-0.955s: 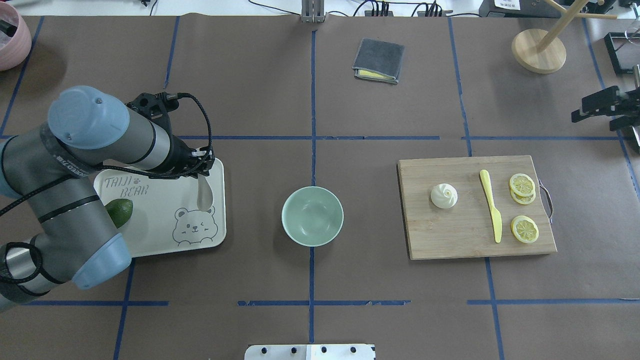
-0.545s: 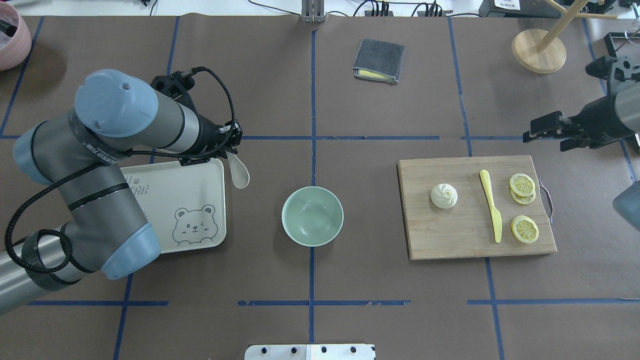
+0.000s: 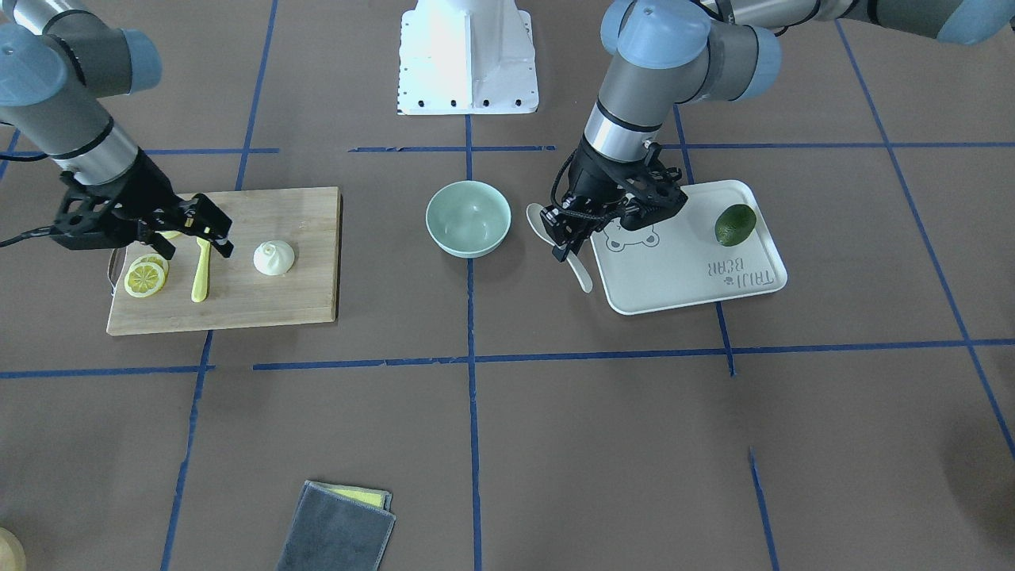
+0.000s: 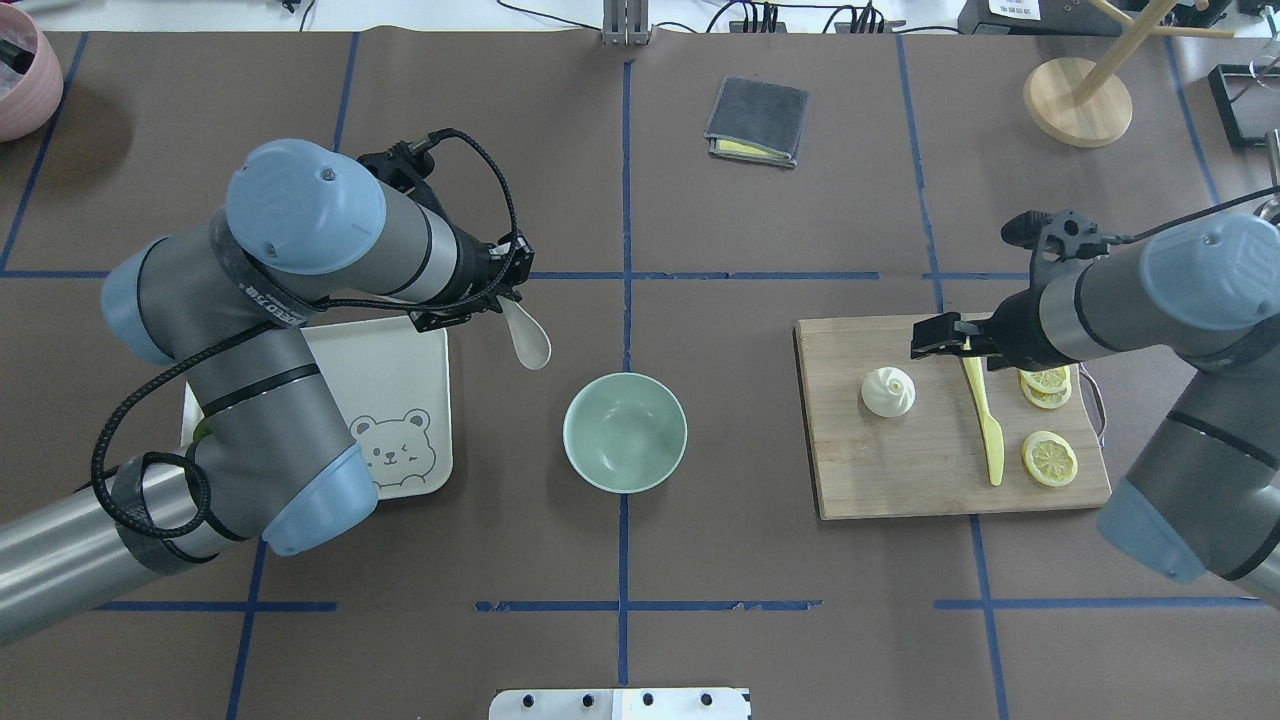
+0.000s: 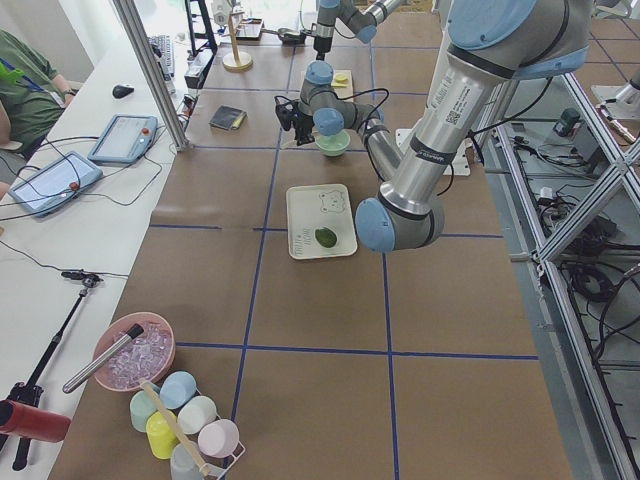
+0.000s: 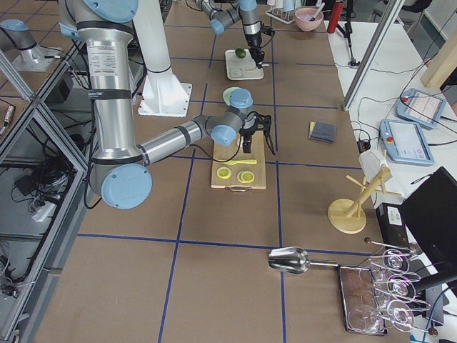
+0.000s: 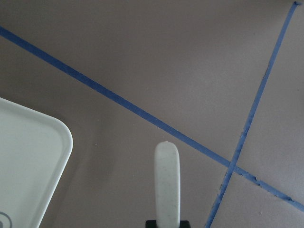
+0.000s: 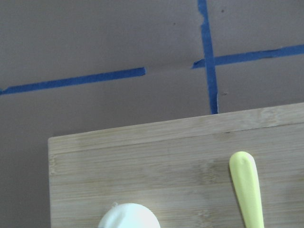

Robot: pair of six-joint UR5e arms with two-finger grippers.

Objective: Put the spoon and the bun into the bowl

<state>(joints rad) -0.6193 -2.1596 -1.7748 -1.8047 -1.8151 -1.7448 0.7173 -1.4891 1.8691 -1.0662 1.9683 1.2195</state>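
Note:
My left gripper (image 4: 505,300) is shut on the cream spoon (image 4: 528,342) and holds it in the air, just up-left of the mint-green bowl (image 4: 625,432), between the bowl and the tray. In the front view the gripper (image 3: 564,238) pinches the spoon (image 3: 539,222) along its handle. The handle also shows in the left wrist view (image 7: 167,180). The bowl (image 3: 468,218) is empty. The white bun (image 4: 888,391) sits on the cutting board. My right gripper (image 3: 222,238) is open above the board, just beyond the bun (image 3: 274,258), over the knife's handle end. The bun's top shows in the right wrist view (image 8: 128,216).
The wooden cutting board (image 4: 900,470) also holds a yellow knife (image 4: 985,420) and lemon slices (image 4: 1049,458). The white bear tray (image 4: 400,380) with an avocado (image 3: 735,224) lies at the left. A grey cloth (image 4: 757,121) and wooden stand (image 4: 1077,100) are at the far side.
My left gripper has lifted the spoon off the tray and carried it right, toward the bowl. My right arm has come in from the right edge to above the cutting board.

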